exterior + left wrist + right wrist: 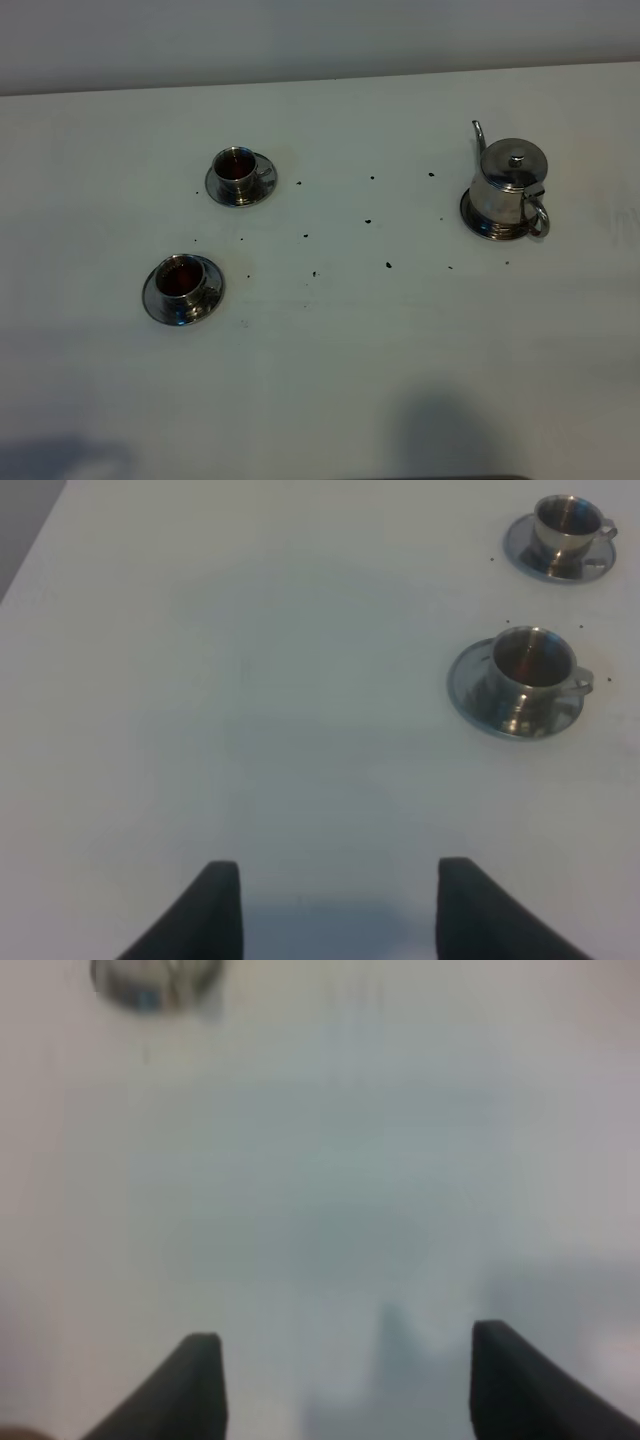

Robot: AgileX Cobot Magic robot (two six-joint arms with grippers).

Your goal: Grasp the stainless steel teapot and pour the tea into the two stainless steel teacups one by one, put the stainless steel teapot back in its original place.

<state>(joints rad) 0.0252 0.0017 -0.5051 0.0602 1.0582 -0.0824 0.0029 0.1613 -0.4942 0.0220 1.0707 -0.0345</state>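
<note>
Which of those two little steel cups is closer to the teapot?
The farther cup, toward the back of the table. It sits roughly level with the teapot, while the other cup stands nearer the front and further left.

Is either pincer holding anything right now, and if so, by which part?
Nothing is held. The left pincer and right pincer both stand open over bare white table.
</note>
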